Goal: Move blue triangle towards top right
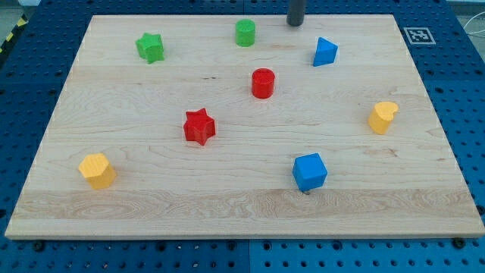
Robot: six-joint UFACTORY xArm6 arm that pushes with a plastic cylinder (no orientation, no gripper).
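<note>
The blue triangle (325,51) was a small, solid blue wedge-shaped block that sat flat on the wooden surface (227,205) in the upper right part of the view, its pointed end turned toward the view's top, close to the surface's far edge.

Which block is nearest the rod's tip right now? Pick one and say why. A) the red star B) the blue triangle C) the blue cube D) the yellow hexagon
B: my tip sits at the view's top edge of the board, with the blue triangle just below and to the view's right of it, apart from it; only the green cylinder is comparably close.
</note>
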